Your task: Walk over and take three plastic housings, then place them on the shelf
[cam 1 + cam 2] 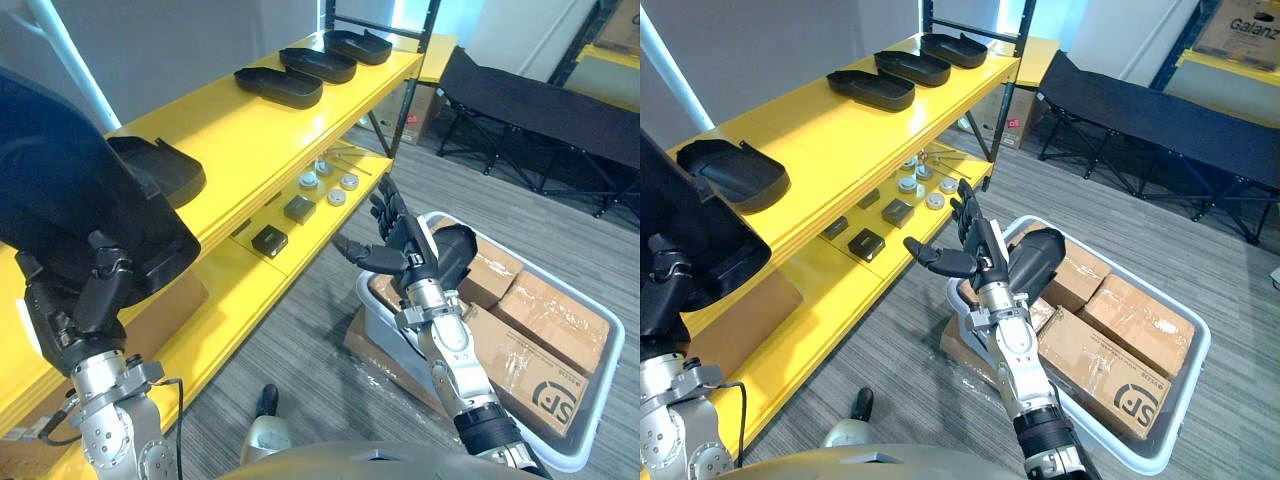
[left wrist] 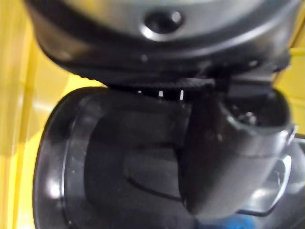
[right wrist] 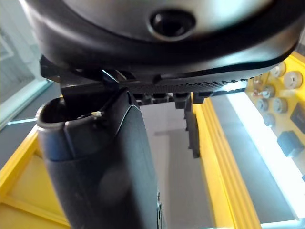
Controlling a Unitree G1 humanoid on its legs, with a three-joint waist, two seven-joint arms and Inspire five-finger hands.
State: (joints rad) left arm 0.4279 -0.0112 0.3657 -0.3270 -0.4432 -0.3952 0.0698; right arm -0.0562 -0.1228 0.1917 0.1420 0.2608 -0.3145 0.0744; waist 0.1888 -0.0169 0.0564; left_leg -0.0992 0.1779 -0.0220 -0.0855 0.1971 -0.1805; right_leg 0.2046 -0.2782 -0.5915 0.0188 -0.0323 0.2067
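Left eye view: a yellow shelf point(image 1: 250, 130) runs along the robot's left; a white bin point(image 1: 603, 330) stands on the floor at its right.
Left robot hand point(image 1: 80, 295): curled, with thumb and fingers clamped on a black plastic housing point(image 1: 70, 190) held up just in front of the shelf's near end.
Left wrist view: the thumb lies across the housing's hollow inside.
Right robot hand point(image 1: 400, 235): fingers straight and spread, thumb out, holding nothing, above the bin's near corner.
Top board: a single housing point(image 1: 160, 168) lies just behind the held one; three more housings point(image 1: 317, 64) sit in a row at the far end.
Lower board: small dark blocks point(image 1: 270, 240) and round metal parts point(image 1: 325, 185).
Bin contents: cardboard boxes point(image 1: 545, 320), with a black rounded piece point(image 1: 455, 255) behind the right robot hand.
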